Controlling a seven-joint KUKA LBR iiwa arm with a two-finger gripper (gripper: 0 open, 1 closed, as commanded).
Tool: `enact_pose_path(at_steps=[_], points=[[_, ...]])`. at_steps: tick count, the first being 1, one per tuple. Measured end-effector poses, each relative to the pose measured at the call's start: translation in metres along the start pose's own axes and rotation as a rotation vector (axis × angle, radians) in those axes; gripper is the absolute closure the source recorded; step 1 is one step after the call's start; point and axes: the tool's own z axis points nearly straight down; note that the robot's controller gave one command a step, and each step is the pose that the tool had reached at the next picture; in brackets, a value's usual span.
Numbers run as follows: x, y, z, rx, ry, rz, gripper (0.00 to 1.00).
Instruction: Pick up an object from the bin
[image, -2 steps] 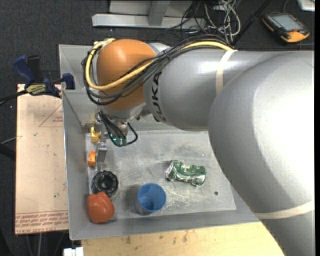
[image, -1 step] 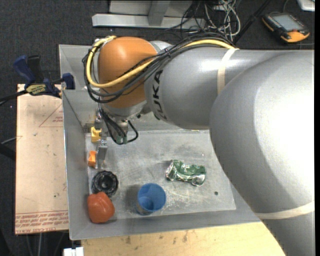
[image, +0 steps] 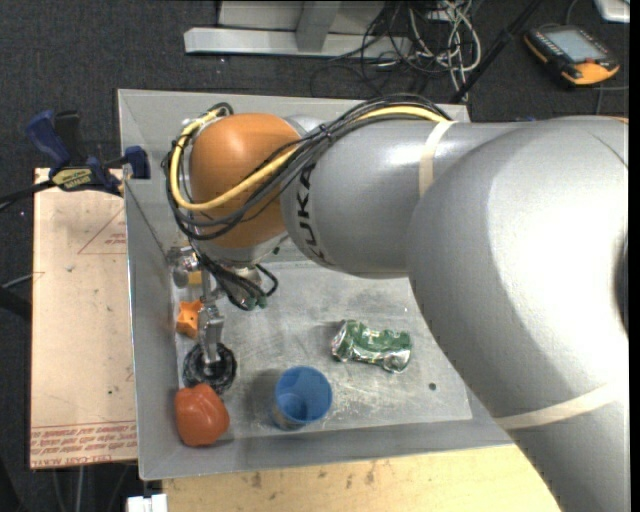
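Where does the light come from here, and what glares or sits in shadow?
Camera view: light seems to fall from above, with soft highlights on the grey arm and its orange cover; the crushed green can glints; the arm shades the bin floor beneath it, near the gripper.

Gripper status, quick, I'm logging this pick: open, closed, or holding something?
Gripper: cannot be told; it sits down at a black round thing by the bin's left wall.

Field notes. Everything but the can sits in the near-left part of the bin (image: 310, 312).
- Gripper (image: 210, 352): by the left wall, directly over a ring-shaped thing (image: 226, 371).
- Small block (image: 187, 321): just behind the ring.
- Rounded lump (image: 202, 416): just in front of the ring.
- Cup (image: 300, 396): right of the lump.
- Crushed can (image: 372, 345): right of the cup and behind it, apart from it.
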Motion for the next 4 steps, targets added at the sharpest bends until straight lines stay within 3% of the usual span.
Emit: enact_pose_path(at_steps=[1,2,3,4], points=[[0.002,0.000,0.032,-0.001,0.006,-0.171,0.00],[-0.002,0.000,-0.002,-0.001,0.002,-0.039,0.00],[-0.015,-0.008,0.041,-0.002,0.009,-0.180,0.00],[-0.004,-0.007,0.034,0.004,-0.001,0.168,1.00]])
